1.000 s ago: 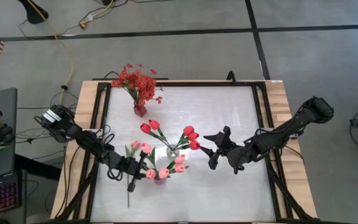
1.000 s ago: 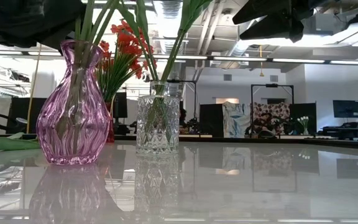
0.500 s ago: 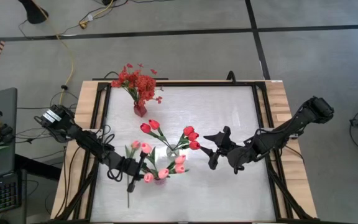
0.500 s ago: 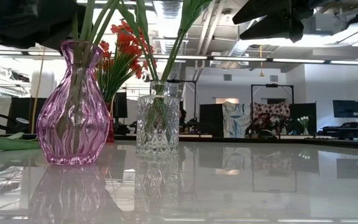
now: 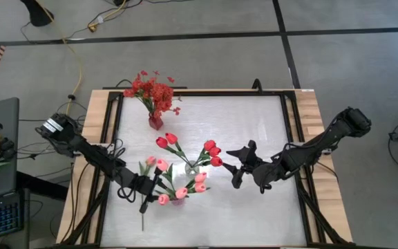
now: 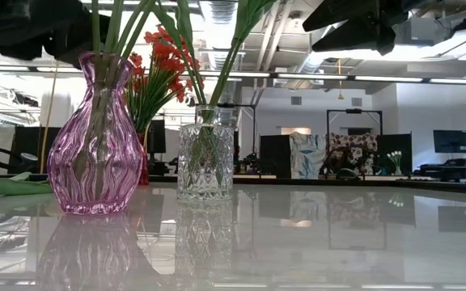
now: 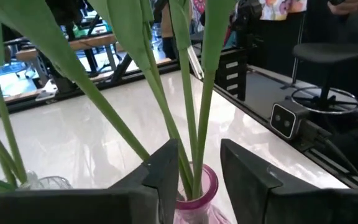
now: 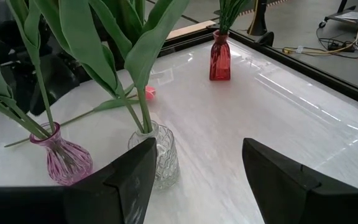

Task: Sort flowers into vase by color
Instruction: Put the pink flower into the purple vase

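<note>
A pink glass vase (image 6: 95,137) holds pink tulips (image 5: 182,191) on long green stems. Next to it, a clear glass vase (image 6: 205,162) holds red tulips (image 5: 211,151). My left gripper (image 7: 197,168) is open, level with the pink vase's mouth (image 7: 199,186). Its fingers stand on either side of the stems rising from the vase. One more pink tulip lies flat on the table, with its bud (image 8: 149,93) toward the far side. My right gripper (image 5: 232,167) hangs open to the right of the clear vase and holds nothing. My left gripper comes in level from the table's left. Its fingers flank the stems just above the pink vase. One stem (image 7: 185,165) runs close along one finger (image 7: 166,177), and I cannot tell whether they touch.
A small red vase (image 5: 155,122) with a spray of red blossoms (image 5: 152,88) stands at the far left of the table. Black rails (image 5: 290,131) frame the white top. There is free room at the table's right half (image 8: 272,106) and along its near edge.
In the low view my left gripper's dark bulk has barely moved beside the stems above the pink vase. One stem now stands more upright in the vase. In the high view that tulip's bud has shifted slightly toward the near edge.
</note>
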Controlling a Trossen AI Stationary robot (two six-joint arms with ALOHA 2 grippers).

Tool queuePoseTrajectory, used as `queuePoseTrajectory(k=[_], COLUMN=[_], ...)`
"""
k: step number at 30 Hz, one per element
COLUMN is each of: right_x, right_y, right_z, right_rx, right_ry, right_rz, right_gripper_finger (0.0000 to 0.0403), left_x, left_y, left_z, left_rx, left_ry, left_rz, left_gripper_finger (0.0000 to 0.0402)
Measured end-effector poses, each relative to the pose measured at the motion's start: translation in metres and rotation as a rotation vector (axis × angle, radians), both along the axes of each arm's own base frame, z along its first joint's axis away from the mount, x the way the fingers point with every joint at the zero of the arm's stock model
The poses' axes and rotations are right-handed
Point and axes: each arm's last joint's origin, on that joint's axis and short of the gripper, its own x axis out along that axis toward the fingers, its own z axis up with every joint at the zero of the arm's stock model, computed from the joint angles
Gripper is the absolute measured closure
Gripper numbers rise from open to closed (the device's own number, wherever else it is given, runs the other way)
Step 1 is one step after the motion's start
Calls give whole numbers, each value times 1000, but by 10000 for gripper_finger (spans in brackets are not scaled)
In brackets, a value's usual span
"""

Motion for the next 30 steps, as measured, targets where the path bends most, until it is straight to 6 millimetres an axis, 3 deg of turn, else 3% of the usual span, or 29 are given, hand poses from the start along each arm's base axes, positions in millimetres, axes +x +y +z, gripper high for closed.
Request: queuePoseTrajectory(k=[13, 22, 30], right_x=[0, 0, 0], right_y=[0, 0, 0], right_z=[0, 0, 0], right_rx=[-2, -1, -6], right_ry=[1, 2, 7], right_rz=[1, 3, 5], right_gripper_finger=[138, 138, 138], left_x=[-26, -60, -86], left_y=[17, 35, 46], left_z=[20, 26, 27], left_rx=[-13, -218, -549], left_ry=[178, 468, 778], left_rz=[24, 19, 41], left_gripper_finger=[289, 289, 289])
